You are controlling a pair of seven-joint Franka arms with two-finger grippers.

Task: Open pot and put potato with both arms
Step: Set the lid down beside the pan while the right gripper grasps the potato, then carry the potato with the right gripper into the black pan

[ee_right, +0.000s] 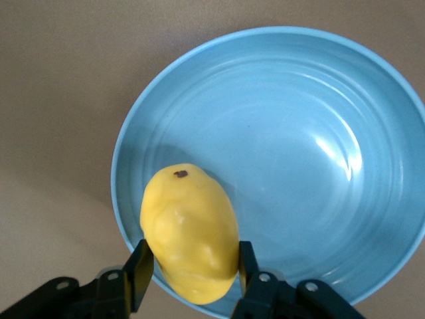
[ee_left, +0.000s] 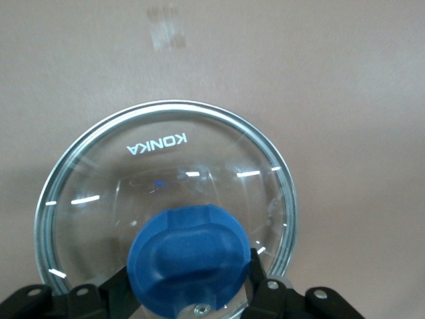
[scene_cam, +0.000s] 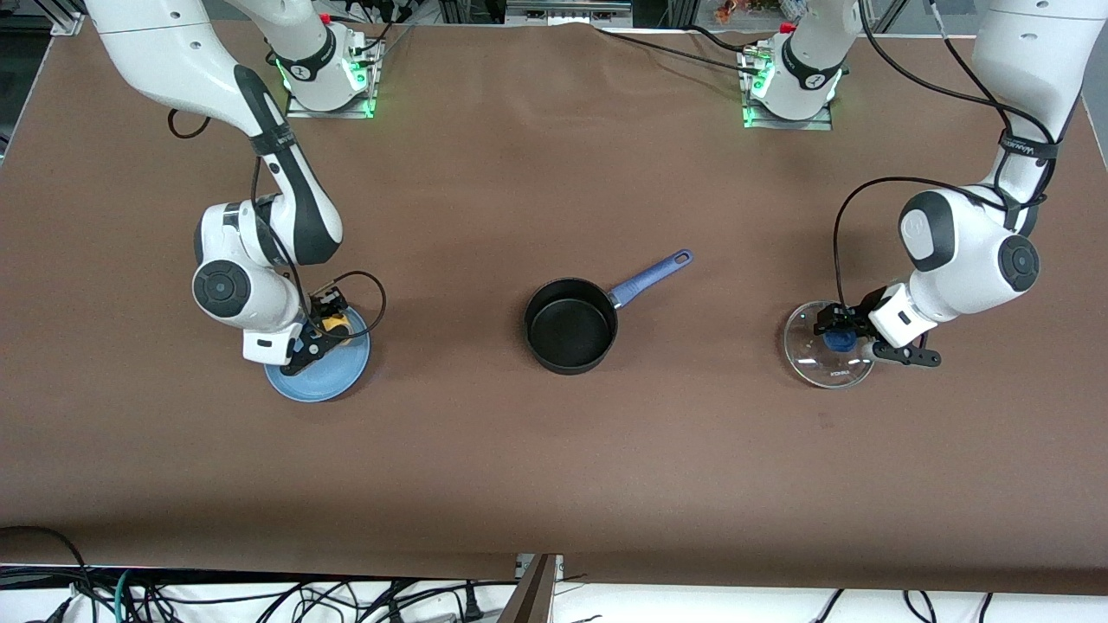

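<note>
The uncovered pot (scene_cam: 571, 326) sits mid-table, handle toward two o'clock. The right gripper (ee_right: 191, 276) closes on the potato (ee_right: 190, 232) on the blue plate (ee_right: 299, 153). The left gripper (ee_left: 192, 292) clamps the glass lid's (ee_left: 166, 166) blue knob (ee_left: 189, 256).

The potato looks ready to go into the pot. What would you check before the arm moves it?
1. Pot open: ok, no lid on it.
2. Pot empty: ok, only its black bottom shows.
3. Lid out of the way: ok, toward the left arm's end of the table, left gripper around its blue knob.
4. Right gripper on the potato: ok, fingers on both sides.
5. Potato lifted off the plate: cannot tell.
</note>
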